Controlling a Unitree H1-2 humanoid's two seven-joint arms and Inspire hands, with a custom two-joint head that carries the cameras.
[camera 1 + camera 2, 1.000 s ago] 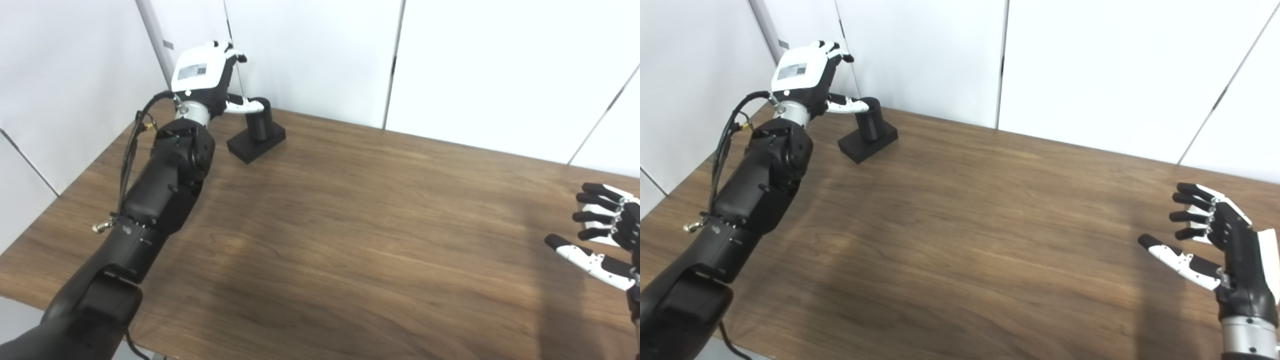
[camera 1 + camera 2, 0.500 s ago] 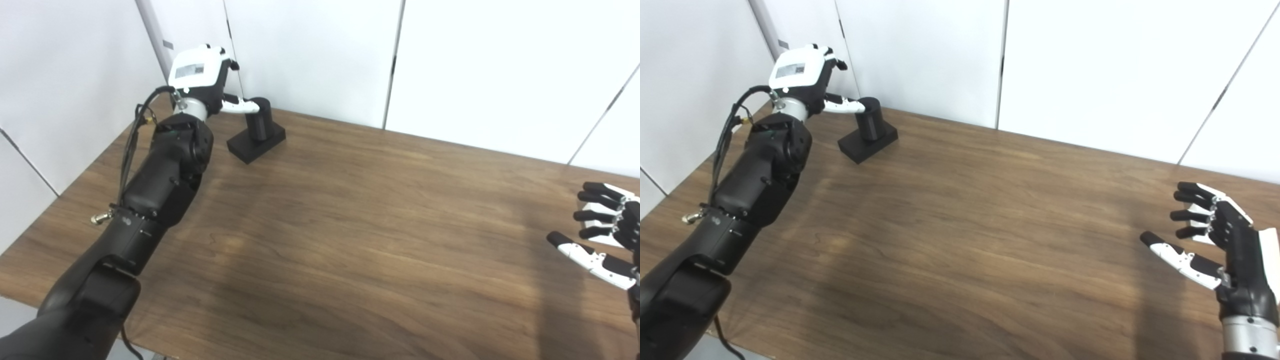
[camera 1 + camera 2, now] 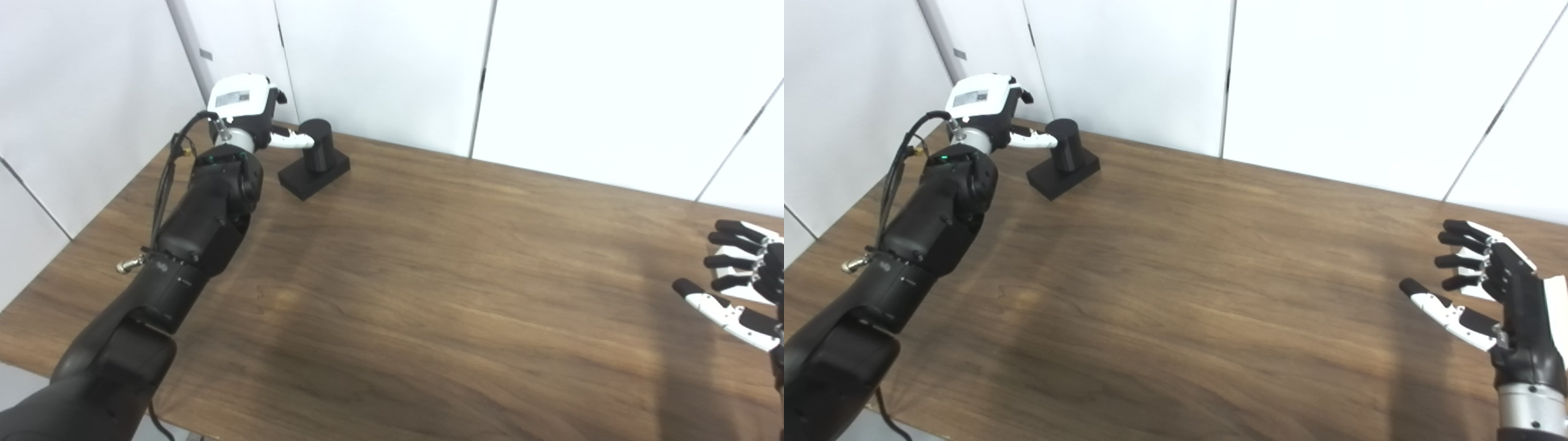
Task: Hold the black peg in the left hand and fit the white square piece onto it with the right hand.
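The black peg (image 3: pixel 318 145) stands upright on its black square base (image 3: pixel 313 174) at the far left of the wooden table. My left hand (image 3: pixel 245 110) is open just left of the peg, its thumb reaching to the peg's side; the other fingers are hidden behind the hand. My right hand (image 3: pixel 1488 282) is open at the right edge of the table, fingers spread. The white square piece (image 3: pixel 735 257) lies on the table behind those fingers, mostly hidden by them.
The wooden table (image 3: pixel 429 275) spans the view. White wall panels (image 3: pixel 392 61) stand right behind it, close to the peg and my left hand. The table's left edge runs beside my left forearm (image 3: pixel 196 214).
My left hand has dropped lower beside the peg, and its thumb now sits lower on the peg's side. My right hand has shifted slightly right over the white piece.
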